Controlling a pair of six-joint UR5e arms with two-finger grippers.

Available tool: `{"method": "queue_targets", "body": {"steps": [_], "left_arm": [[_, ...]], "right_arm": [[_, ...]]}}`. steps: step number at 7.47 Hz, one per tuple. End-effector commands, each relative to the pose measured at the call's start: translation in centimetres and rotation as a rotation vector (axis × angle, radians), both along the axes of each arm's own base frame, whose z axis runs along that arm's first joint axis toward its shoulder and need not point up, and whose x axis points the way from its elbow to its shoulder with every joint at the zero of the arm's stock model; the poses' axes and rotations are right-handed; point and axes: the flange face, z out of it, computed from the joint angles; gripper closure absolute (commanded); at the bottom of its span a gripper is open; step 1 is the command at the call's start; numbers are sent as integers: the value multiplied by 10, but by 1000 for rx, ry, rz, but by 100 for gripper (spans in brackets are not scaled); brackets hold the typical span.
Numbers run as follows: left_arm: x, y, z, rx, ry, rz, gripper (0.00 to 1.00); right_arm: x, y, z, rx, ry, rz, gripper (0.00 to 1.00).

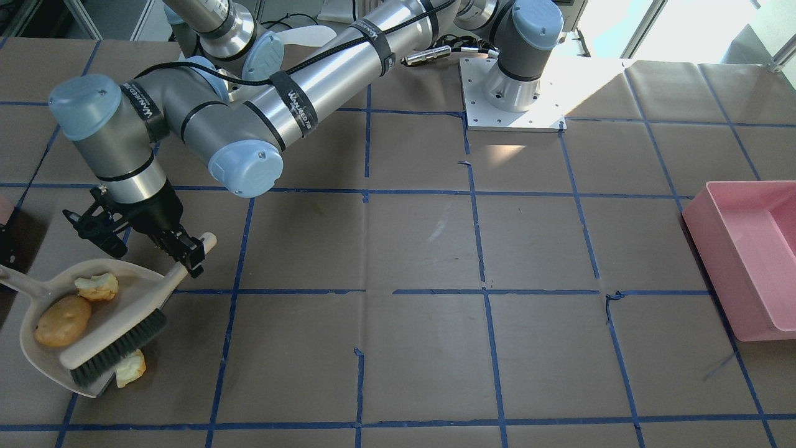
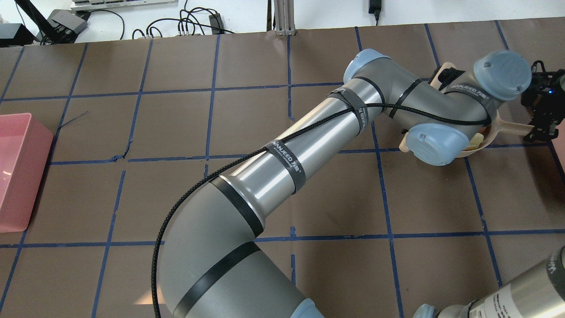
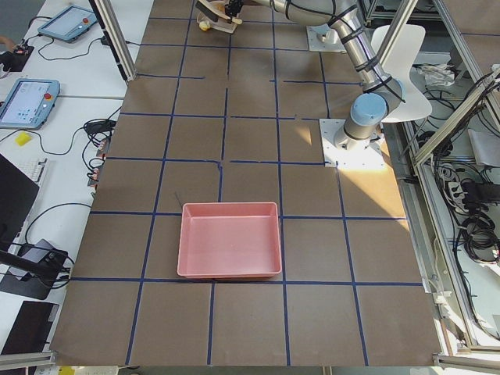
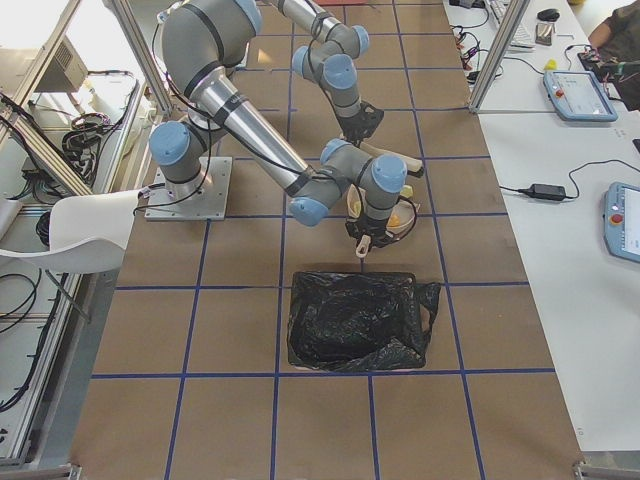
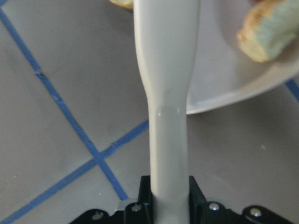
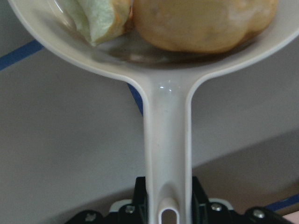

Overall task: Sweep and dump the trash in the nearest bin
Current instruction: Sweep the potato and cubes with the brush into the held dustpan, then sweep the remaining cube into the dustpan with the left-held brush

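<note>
A beige dustpan (image 1: 134, 280) lies on the table at the robot's right end. In it are an orange-tan lump (image 1: 62, 320) and a pale spongy chunk (image 1: 97, 286). A second spongy chunk (image 1: 130, 368) lies at the pan's lip, against the bristles of a beige brush (image 1: 106, 348). My left gripper (image 1: 189, 252) reaches across and is shut on the brush handle (image 5: 168, 116). My right gripper (image 2: 543, 108) is shut on the dustpan handle (image 6: 167, 154). A pale pink sliver of the bin (image 2: 561, 154) shows just beyond it.
A large pink tub (image 1: 752, 255) stands at the table's far other end. In the exterior right view a container lined with a black bag (image 4: 355, 320) stands close to the pan. The left arm's long forearm (image 2: 282, 163) spans the table.
</note>
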Motion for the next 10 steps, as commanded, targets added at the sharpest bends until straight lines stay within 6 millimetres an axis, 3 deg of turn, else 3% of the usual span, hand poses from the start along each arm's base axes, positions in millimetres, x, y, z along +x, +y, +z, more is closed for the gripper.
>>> {"method": "queue_targets", "body": {"steps": [1,2,3,4,7,8,10], "left_arm": [[33,-54,-28,-31,-140,-74,100],[32,-63,-56,-52,-202,-66,100],[31,-65,-69,-43,-213,-69,99],[25,-57,-70,-2,-172,-79,99],[-14,-9,-80,49,-128,-129,99],[-23,3,-76,62,-101,-136,99],[-50,48,-59,64,-107,-194,98]], "right_arm": [[0,0,-1,1,-1,1,75],[-1,-1,-6,3,-2,3,75],[-2,-2,-7,0,0,12,75],[-2,-4,-6,-3,2,13,75],[-5,-7,3,-13,16,12,75],[-7,-9,7,-16,18,13,75],[-8,-9,9,-11,26,16,75]]}}
